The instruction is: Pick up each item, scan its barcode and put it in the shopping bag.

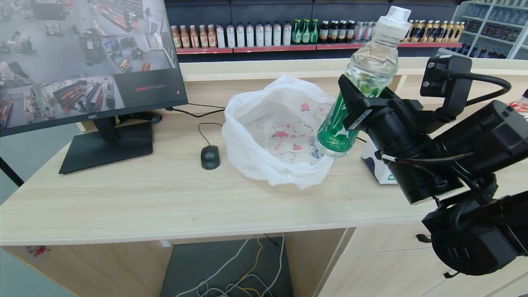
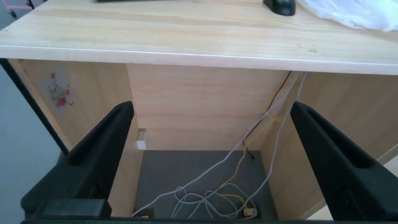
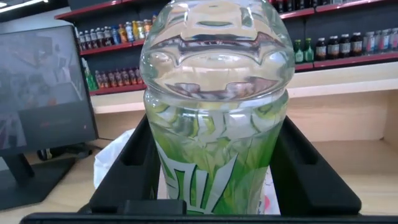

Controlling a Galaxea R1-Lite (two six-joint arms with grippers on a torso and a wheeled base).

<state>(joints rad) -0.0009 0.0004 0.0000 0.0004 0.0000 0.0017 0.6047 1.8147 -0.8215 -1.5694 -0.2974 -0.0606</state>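
Observation:
My right gripper (image 1: 350, 105) is shut on a clear bottle with a green label and white cap (image 1: 363, 82), held tilted in the air over the right rim of the white shopping bag (image 1: 276, 128). In the right wrist view the bottle (image 3: 217, 118) stands between the two black fingers (image 3: 137, 162), with the bag (image 3: 109, 165) behind it. The bag lies open on the wooden counter (image 1: 144, 194). My left gripper (image 2: 211, 162) hangs open in front of the counter's front edge (image 2: 186, 53), with nothing between its fingers.
A monitor (image 1: 82, 57) on a black stand sits at the counter's left, a black mouse (image 1: 210, 157) beside the bag. A white and dark box-like device (image 1: 377, 165) sits right of the bag, partly behind my right arm. Cables (image 2: 211, 193) lie under the counter.

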